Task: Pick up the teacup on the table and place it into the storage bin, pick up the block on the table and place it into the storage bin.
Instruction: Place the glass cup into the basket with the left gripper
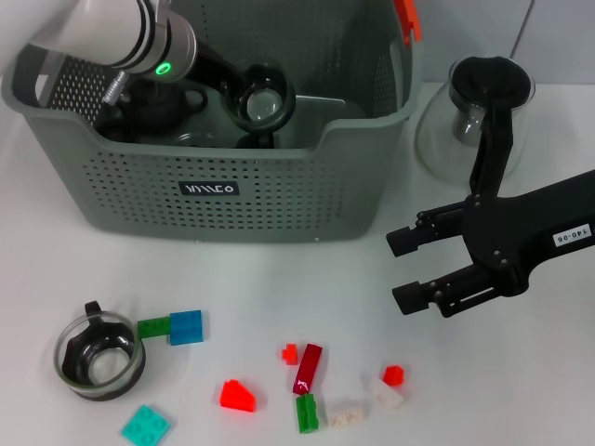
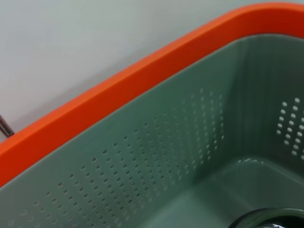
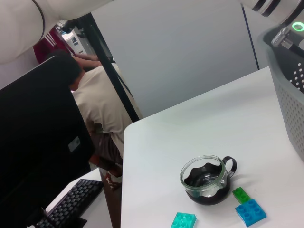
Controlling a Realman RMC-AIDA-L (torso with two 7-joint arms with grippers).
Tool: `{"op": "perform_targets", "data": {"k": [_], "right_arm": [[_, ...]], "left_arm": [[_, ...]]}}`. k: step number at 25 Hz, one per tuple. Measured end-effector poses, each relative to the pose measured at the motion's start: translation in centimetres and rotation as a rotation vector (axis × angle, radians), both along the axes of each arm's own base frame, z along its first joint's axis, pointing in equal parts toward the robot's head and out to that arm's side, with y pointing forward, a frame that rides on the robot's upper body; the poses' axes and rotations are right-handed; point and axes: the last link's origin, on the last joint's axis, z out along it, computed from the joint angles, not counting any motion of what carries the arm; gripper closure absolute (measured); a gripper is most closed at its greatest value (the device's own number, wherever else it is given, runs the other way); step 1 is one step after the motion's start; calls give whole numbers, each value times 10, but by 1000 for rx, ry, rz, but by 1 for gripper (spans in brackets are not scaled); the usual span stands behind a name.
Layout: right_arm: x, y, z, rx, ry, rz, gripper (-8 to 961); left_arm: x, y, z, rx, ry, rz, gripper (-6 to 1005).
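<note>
Head view shows the left arm reaching down into the storage bin (image 1: 214, 190), its left hand (image 1: 244, 104) low inside near the bin's middle, where a dark teacup (image 1: 263, 100) sits right at the fingers; whether the fingers grip it or stand apart cannot be told. Beside that hand, inside the bin, another dark rounded cup-like thing (image 1: 153, 107) lies partly hidden under the arm. Left wrist view takes in only the bin's perforated inner wall (image 2: 190, 142), its orange-red rim strip (image 2: 142, 76) and a dark curved edge at the bin floor. The right hand (image 1: 405, 269) hovers over the table (image 1: 279, 279) outside the bin, just past its near right corner, its two black fingers spread wide with nothing between them. Behind this hand stands a clear glass pot (image 1: 483, 102). Well off to the far side of the right hand, a second glass teacup (image 1: 98, 355) with a dark base rests upright on the table, with a green and blue block (image 1: 175, 327) just beside it and a teal block (image 1: 146, 425) near it. Closer to the right hand, red, green and white blocks (image 1: 310, 367) lie scattered on the table.
</note>
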Motion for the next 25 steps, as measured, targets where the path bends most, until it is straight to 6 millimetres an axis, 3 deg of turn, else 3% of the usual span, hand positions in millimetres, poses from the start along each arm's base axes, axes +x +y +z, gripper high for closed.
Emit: {"op": "perform_targets", "data": {"k": [25], "right_arm": [[0, 1, 0, 6, 2, 0, 99]], "left_arm": [[-6, -4, -8, -22, 31, 5, 950]]}}
